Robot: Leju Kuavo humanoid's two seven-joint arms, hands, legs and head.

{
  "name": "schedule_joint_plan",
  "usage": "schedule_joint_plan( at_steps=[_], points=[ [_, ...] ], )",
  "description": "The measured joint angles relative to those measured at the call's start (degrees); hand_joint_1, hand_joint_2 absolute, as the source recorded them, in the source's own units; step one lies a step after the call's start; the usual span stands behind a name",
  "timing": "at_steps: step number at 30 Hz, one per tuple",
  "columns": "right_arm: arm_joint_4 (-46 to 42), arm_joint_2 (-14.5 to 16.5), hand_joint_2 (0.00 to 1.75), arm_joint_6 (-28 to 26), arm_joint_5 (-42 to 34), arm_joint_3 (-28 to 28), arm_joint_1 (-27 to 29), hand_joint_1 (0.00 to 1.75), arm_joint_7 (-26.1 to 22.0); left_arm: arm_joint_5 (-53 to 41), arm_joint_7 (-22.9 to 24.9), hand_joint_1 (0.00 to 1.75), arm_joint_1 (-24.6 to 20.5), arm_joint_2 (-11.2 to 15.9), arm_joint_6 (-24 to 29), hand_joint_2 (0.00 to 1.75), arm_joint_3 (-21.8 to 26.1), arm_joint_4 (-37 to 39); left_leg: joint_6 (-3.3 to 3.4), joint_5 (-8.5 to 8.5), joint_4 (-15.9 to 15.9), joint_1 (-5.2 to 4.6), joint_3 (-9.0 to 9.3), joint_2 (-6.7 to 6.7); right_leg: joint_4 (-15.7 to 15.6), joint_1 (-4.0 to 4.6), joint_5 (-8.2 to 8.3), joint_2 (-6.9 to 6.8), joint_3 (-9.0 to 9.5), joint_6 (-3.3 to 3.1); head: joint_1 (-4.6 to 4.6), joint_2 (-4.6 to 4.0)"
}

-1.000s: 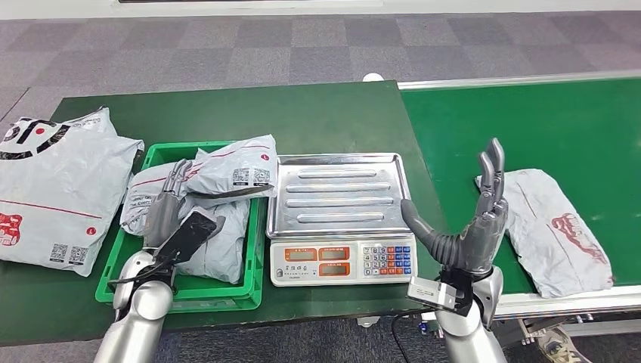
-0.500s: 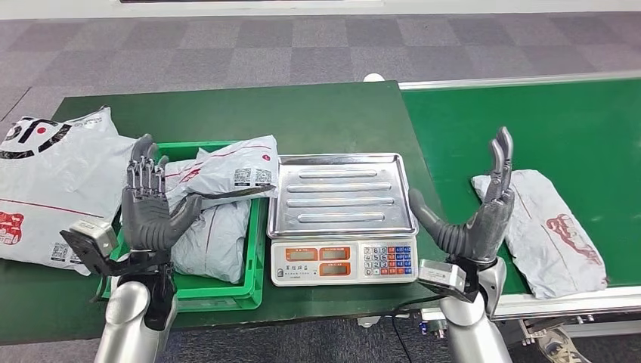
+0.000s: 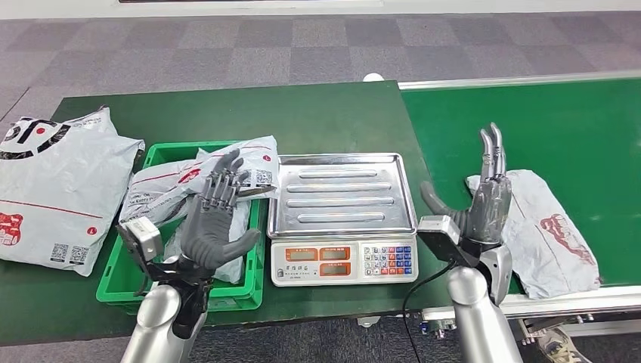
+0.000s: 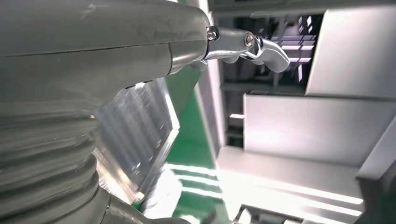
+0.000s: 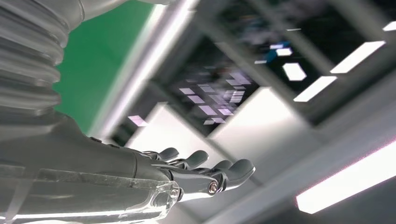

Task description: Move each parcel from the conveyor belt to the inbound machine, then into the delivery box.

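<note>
A grey parcel [image 3: 546, 231] with a red mark lies flat on the green conveyor belt [image 3: 544, 121], near its front edge. My right hand [image 3: 484, 208] is raised just beside the parcel's near end, fingers straight up and together, thumb stretched out toward the scale [image 3: 342, 215]; it holds nothing. The scale stands on the dark green table [image 3: 227, 113] between the belt and a green crate [image 3: 170, 283], its steel tray bare. My left hand [image 3: 215, 219] is lifted over the crate, palm upright, fingers spread and leaning a little toward the scale, holding nothing. Two grey parcels [image 3: 219, 170] lie in the crate behind that hand. A big white bag [image 3: 53, 189] rests on the table left of the crate.
</note>
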Motion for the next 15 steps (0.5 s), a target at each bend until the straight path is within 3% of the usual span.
schedule_joint_plan(
  at_steps=[9, 15],
  points=[
    [23.23, -5.85, 1.75, -0.59, 2.97, -18.53, -7.11, 0.00, 11.29, 0.27, 1.28, 0.00, 0.52, 0.20, -0.86, 1.75, -1.34, 2.44, 0.02, -0.01, 0.04, -0.02, -0.02, -0.07, 0.00, -0.02, 0.03, -0.06, 0.03, 0.04, 0.01, 0.01],
    [32.19, -7.97, 1.75, -1.18, 4.18, -24.32, -8.86, 0.00, 12.88, 0.34, 1.29, 0.00, 0.53, 0.31, -0.97, 1.75, -1.40, 3.50, 0.02, -0.03, 0.02, -0.01, -0.02, -0.04, 0.01, 0.00, 0.02, -0.02, -0.02, 0.03, 0.00, 0.01]
  ],
)
